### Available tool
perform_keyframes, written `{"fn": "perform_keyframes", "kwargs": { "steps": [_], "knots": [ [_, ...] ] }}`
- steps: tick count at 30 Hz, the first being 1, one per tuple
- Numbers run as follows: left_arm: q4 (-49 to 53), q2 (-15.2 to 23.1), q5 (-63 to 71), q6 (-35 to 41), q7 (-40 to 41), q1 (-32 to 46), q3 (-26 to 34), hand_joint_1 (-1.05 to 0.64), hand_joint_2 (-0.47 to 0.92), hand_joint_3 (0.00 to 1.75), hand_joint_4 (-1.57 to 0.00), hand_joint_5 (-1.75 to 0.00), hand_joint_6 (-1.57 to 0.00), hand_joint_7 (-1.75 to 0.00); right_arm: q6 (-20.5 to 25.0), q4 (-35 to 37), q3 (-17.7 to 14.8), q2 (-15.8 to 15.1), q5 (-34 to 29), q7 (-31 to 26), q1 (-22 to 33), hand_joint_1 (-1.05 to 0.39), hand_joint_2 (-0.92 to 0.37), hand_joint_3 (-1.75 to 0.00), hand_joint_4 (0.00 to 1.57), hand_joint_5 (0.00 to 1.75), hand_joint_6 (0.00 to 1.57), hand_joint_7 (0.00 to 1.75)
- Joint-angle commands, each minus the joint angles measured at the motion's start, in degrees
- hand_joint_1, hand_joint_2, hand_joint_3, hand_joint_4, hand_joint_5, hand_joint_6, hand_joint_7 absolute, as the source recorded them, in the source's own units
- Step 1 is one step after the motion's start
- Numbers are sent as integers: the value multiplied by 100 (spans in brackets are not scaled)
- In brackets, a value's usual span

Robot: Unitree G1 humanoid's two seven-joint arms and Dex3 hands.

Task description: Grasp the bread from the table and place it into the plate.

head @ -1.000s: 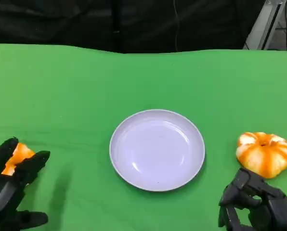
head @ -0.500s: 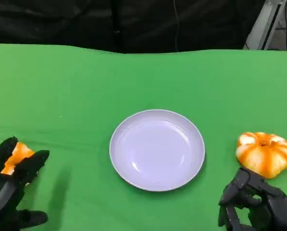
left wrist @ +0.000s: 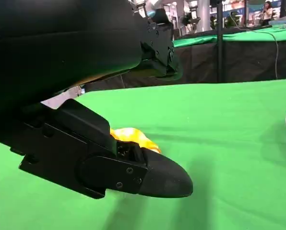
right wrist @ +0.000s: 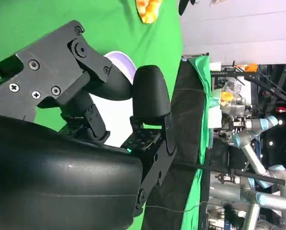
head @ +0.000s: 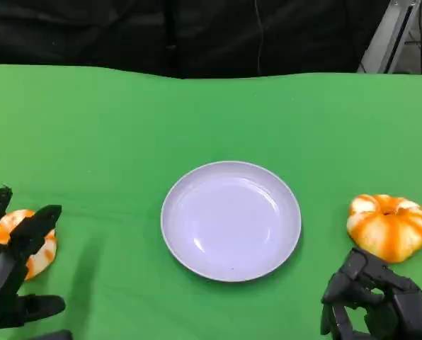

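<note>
Bright green desk [head: 126,127] all over, pale lavender plate [head: 231,220] dead centre. At three o'clock, bread [head: 388,226] striped orange and cream (pumpkin-like); at nine o'clock a second orange-and-white bread [head: 40,255] behind black fingers [head: 28,234].

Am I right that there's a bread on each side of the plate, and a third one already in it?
Not quite. In the head view the plate holds nothing. One bread lies by the left hand, another bread near the right hand.
</note>
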Motion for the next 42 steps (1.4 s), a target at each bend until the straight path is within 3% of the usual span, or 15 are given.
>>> {"fn": "perform_keyframes", "kwargs": {
  "steps": [1, 4, 10, 25, 42],
  "knots": [
    [-243, 80, -78, 640, -556, -64, 213, -99, 92, 30, 0, 0, -25, 0, -54, 13, -39, -44, 51, -13, -23, -16, -52, -127, 83, 175, 75, 157],
    [-340, 78, -87, 805, -682, -59, 221, -100, 92, 31, 0, 0, -25, 0, -55, 12, -38, -44, 50, -15, -22, -16, -52, -127, 83, 175, 75, 157],
    [657, 75, -183, 930, -788, -723, 60, -97, 92, 30, -1, 0, -25, 0, -1, -13, -42, -51, 76, -10, -17, -16, -51, -128, 83, 175, 75, 157],
    [2538, -110, -392, 334, -59, -1632, -474, -96, 92, 24, -7, -3, -30, -2, -51, -38, -22, -28, 34, -48, 20, -15, -53, -126, 83, 175, 74, 157],
    [3432, -251, -524, 237, 122, -2060, -880, -95, 92, 25, -10, -2, -31, -1, 2, -77, -2, -32, 72, -33, 14, -15, -52, -127, 84, 175, 75, 156]
  ]
}}
